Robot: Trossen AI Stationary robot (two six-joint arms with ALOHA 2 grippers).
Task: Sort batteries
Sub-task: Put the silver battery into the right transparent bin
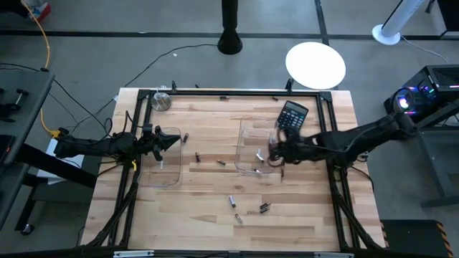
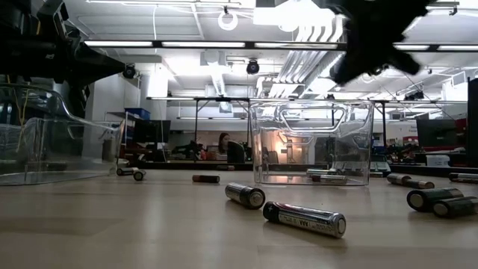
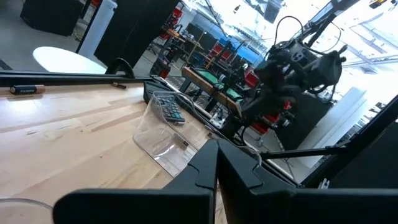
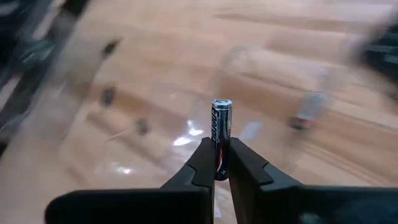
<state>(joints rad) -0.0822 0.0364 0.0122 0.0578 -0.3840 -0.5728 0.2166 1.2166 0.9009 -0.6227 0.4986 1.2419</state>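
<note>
Several small batteries lie loose on the wooden table: some near the middle (image 1: 197, 156) (image 1: 221, 163), others toward the near edge (image 1: 232, 201) (image 1: 264, 208). In the low view they lie on their sides (image 2: 306, 218) (image 2: 245, 195). My right gripper (image 1: 276, 149) (image 4: 221, 163) hovers over the right clear tray (image 1: 251, 166), shut on a dark battery (image 4: 221, 130). Two more cells lie in that tray (image 2: 328, 176). My left gripper (image 1: 172, 140) (image 3: 216, 163) is shut on nothing, above the left clear tray (image 1: 161, 175). My right gripper pinches the dark battery between its two fingers (image 4: 202, 163) at the battery's lower half (image 4: 221, 155). The battery lies along the fingers, and its silver-capped end (image 4: 221, 104) sticks out past the fingertips. It is lifted clear above the right tray.
A black calculator (image 1: 292, 115) lies at the right tray's far right corner. A small metal cup (image 1: 161, 100) stands at the far left corner. A black frame (image 1: 237, 93) rims the table. Bare wood lies between the trays and along the near edge.
</note>
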